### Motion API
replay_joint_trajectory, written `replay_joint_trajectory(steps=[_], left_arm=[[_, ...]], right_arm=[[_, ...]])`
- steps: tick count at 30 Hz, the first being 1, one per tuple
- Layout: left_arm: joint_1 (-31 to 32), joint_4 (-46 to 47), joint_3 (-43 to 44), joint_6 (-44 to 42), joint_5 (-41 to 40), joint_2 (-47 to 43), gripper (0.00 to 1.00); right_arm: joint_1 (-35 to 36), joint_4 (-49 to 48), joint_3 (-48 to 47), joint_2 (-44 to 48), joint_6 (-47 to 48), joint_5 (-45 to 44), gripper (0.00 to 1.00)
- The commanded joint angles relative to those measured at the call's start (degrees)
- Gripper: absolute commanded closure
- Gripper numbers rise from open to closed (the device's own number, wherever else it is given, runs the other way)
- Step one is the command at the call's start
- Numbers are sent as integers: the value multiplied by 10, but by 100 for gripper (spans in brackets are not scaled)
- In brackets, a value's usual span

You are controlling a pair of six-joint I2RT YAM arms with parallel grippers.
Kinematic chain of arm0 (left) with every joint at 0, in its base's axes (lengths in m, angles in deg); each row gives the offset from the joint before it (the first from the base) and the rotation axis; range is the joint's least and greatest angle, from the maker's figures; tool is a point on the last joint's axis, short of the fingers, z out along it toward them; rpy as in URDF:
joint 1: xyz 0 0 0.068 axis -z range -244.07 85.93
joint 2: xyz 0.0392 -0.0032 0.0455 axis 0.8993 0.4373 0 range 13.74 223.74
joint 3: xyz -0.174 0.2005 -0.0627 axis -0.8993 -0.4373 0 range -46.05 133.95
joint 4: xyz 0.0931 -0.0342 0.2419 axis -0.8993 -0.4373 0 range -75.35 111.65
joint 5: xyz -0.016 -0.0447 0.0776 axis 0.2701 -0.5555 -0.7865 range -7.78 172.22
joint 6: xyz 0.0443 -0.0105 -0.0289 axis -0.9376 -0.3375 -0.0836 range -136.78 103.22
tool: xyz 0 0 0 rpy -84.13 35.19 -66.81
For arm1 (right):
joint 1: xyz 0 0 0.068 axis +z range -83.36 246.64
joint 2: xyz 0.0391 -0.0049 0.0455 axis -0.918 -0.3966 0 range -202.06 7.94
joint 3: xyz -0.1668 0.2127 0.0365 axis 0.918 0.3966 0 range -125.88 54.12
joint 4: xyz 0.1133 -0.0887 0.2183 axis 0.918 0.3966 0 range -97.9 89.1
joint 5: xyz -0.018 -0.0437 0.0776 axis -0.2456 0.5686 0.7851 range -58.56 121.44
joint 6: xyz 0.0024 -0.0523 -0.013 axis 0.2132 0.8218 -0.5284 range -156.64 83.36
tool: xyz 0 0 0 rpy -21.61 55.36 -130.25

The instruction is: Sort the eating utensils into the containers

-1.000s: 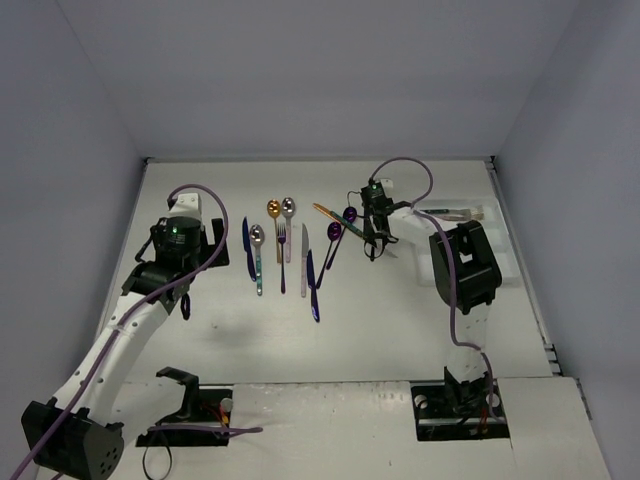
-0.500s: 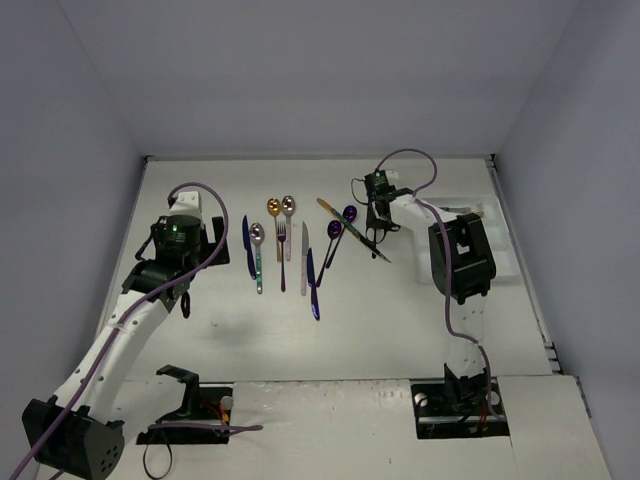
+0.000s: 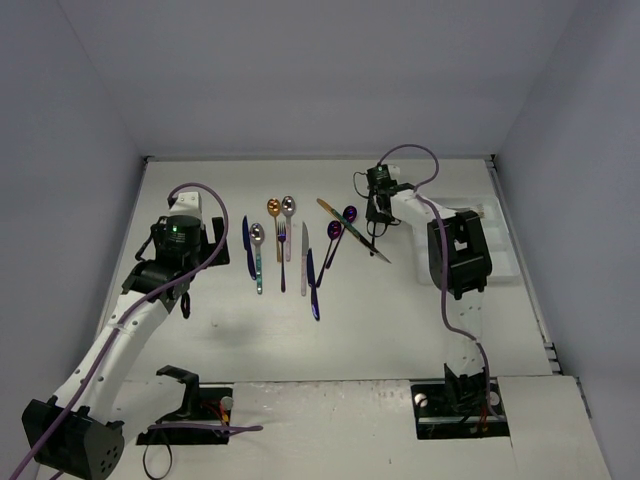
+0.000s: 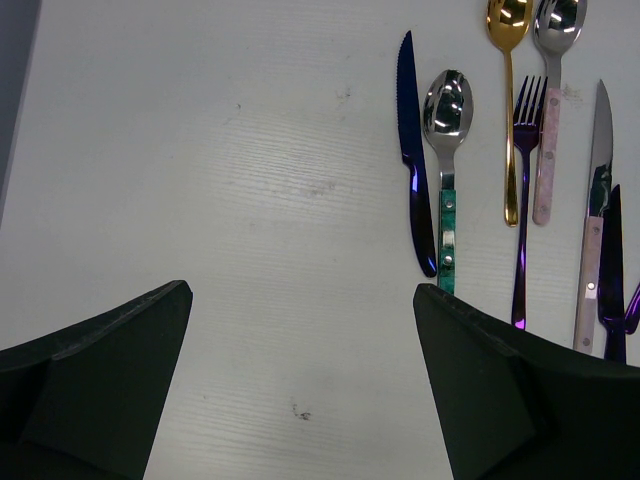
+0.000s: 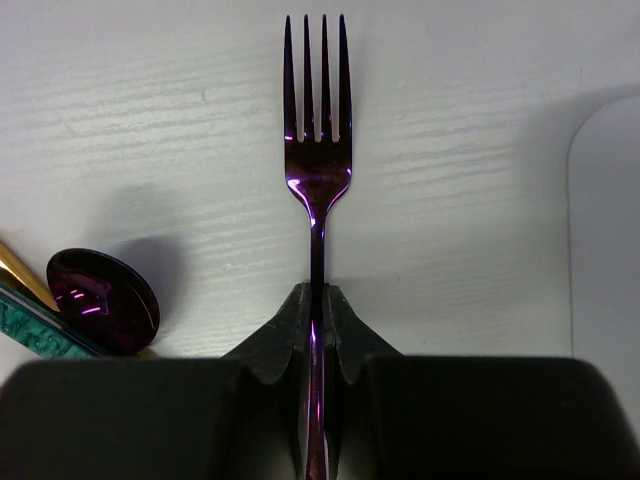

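Note:
My right gripper [image 3: 375, 215] [image 5: 317, 290] is shut on the handle of a purple fork [image 5: 317, 150], whose tines point away over the table beside the white tray's corner [image 5: 606, 230]. The white tray [image 3: 503, 245] lies at the right, partly hidden by the right arm. My left gripper [image 3: 186, 238] [image 4: 303, 290] is open and empty over bare table, left of the utensil row. That row holds a dark blue knife [image 4: 414, 160] [image 3: 247, 245], a teal-handled silver spoon [image 4: 446, 110], a gold spoon [image 4: 509, 30], a silver spoon [image 4: 556, 25], a purple fork [image 4: 524, 140] and a silver knife [image 4: 597, 160].
Two purple spoons [image 3: 334, 232] [image 3: 349, 213] and a gold utensil and a teal-handled silver knife [image 3: 352, 230] lie crossed just left of the right gripper; one purple spoon shows in the right wrist view [image 5: 102, 300]. A dark blue knife [image 3: 312, 285] lies nearer. Grey walls enclose the table.

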Motion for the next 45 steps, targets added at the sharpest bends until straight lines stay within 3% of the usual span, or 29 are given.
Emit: replay_joint_trajectory(steps=[1, 14, 19, 24, 34, 39, 45], left_arm=[[-3, 23, 12, 2, -5, -7, 8], [-3, 23, 12, 1, -11, -15, 8], [-3, 23, 12, 1, -11, -19, 8], [-3, 23, 12, 1, -10, -20, 8], [-4, 23, 12, 2, -6, -18, 8], [-4, 23, 12, 3, -5, -18, 8], [-4, 23, 12, 3, -5, -18, 8]], right_arm=[[-10, 37, -5, -35, -23, 6, 100], [-21, 21, -182, 1, -34, -8, 100], [-33, 4, -202, 18, -48, -31, 100], [-59, -39, -157, 65, -70, -68, 100], [-150, -115, 50, 185, -233, -119, 100], [-191, -126, 118, 203, -337, -142, 100], [-239, -134, 129, 176, -424, -143, 100]])
